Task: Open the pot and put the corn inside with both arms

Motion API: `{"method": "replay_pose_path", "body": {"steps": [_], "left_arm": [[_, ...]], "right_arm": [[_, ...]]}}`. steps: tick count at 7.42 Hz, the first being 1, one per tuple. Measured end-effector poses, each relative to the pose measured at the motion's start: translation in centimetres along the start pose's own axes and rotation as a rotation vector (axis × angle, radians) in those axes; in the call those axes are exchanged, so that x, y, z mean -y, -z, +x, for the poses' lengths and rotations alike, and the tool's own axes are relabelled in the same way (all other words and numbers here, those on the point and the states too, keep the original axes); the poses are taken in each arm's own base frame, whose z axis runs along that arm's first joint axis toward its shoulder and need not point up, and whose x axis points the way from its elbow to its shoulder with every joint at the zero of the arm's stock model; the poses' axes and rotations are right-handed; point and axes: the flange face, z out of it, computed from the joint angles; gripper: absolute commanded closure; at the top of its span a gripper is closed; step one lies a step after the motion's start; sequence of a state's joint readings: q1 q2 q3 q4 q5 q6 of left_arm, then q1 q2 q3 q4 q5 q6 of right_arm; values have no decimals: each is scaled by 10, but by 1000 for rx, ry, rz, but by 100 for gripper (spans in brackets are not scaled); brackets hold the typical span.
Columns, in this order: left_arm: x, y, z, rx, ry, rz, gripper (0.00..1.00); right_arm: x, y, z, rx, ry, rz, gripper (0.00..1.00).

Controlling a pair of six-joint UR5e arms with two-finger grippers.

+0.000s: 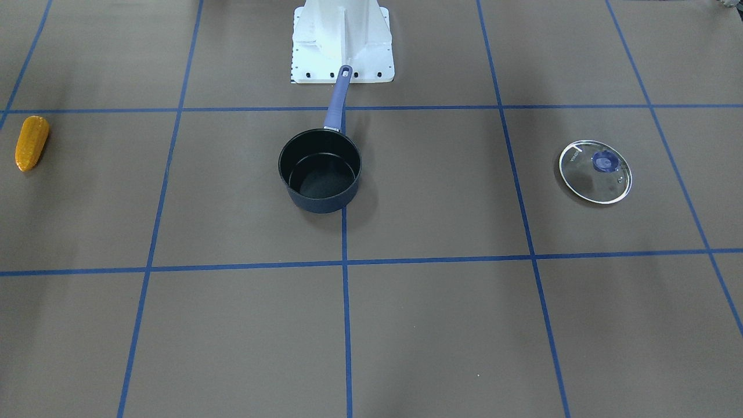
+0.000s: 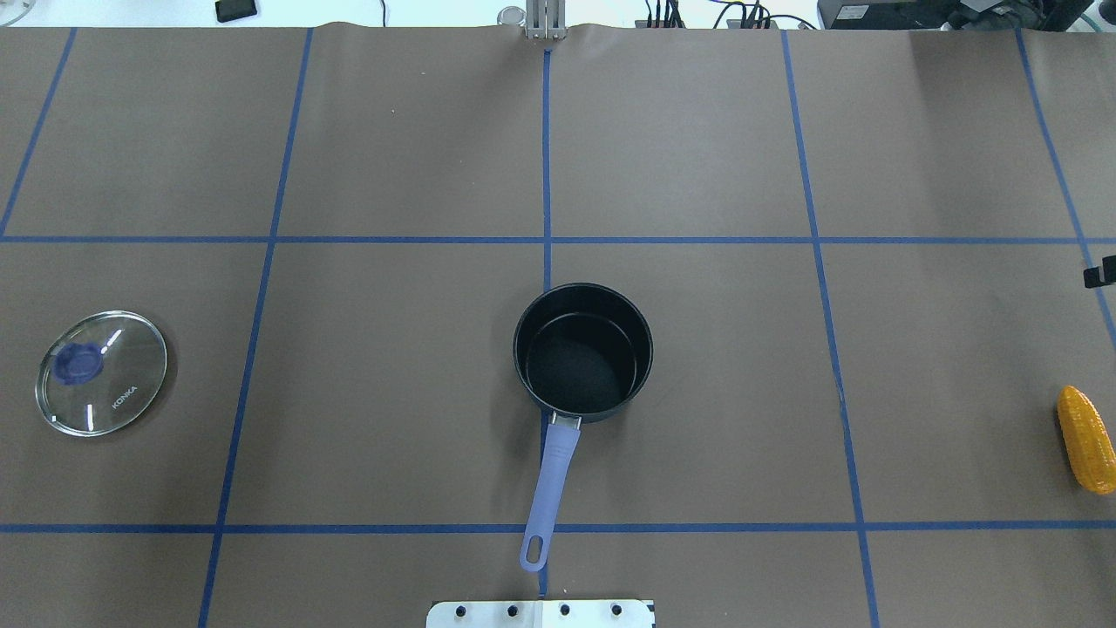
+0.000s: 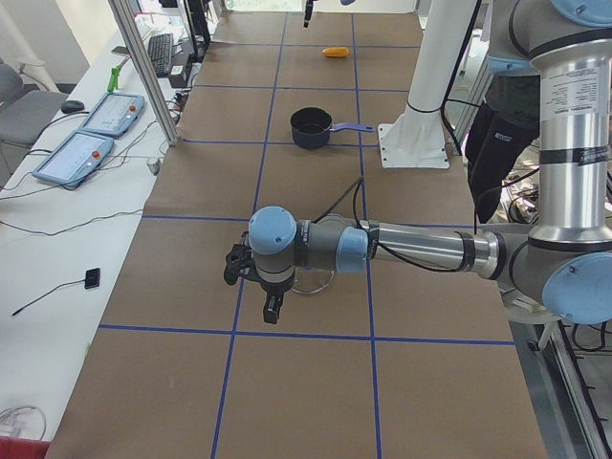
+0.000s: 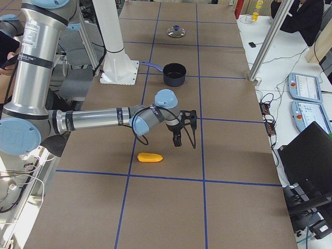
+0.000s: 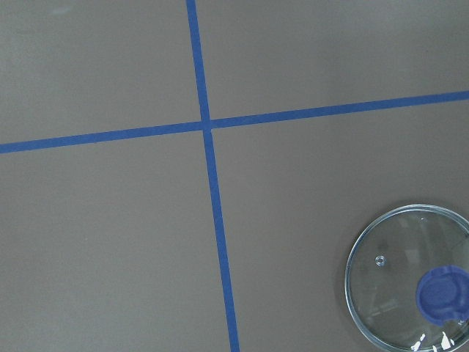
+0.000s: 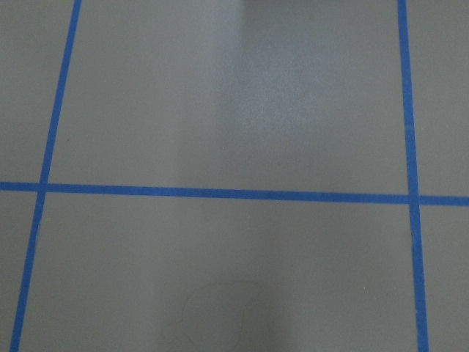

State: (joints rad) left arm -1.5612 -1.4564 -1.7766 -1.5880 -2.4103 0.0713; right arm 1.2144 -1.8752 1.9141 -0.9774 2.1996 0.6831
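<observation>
Pot (image 1: 323, 202) stands upright and uncovered in the middle of the table (image 1: 441, 325), astride the centre tape line. Its black inside shows bare down to the bottom. Its long blue handle points straight at my white base block (image 1: 342, 40), the holed end close to the base plate.

The glass lid (image 1: 595, 172) lies flat on the paper far out on my left side, blue knob up. The corn (image 1: 31, 143) lies on its side far out on my right. A wide stretch of brown paper crossed by blue tape lines separates each of them from the pot.

My left gripper (image 3: 254, 287) hangs above the table just beside the lid, which sits in the lower corner of my left wrist view. My right gripper (image 4: 184, 136) hangs above the table near the corn, not touching it. Both pairs of jaws are wide open, and I see nothing held in them.
</observation>
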Motion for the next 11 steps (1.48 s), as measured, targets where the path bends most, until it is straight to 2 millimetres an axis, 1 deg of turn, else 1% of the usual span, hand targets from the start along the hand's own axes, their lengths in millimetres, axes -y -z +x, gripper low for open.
{"method": "replay_pose_path", "body": {"steps": [1,2,3,5,6,7,8,9,10,11], "left_arm": [[-3,0,0,0,-8,8,1],[-6,-1,0,-2,-10,10,1],[-11,-3,-2,-4,-8,7,1],[-15,-4,-3,-8,-5,3,1],[-16,-4,-3,-8,-4,3,1],[-17,-5,-3,-8,-5,2,1],[-17,-5,-3,-9,-7,3,1],[-17,-4,-3,-8,-8,3,1],[-17,-4,-3,-9,-9,3,1],[-17,-4,-3,-9,-10,4,1]], "right_arm": [[-31,-6,9,-21,-12,7,0],[-56,-14,17,-50,-20,15,0],[-73,-27,21,-74,-12,24,0],[-103,-69,25,-98,6,59,3],[-117,-88,29,-105,19,76,6],[-130,-104,40,-99,37,88,14],[-141,-114,51,-88,51,92,21],[-147,-119,55,-81,60,90,39],[-150,-122,56,-76,69,84,74],[-152,-124,54,-72,76,78,100]]}}
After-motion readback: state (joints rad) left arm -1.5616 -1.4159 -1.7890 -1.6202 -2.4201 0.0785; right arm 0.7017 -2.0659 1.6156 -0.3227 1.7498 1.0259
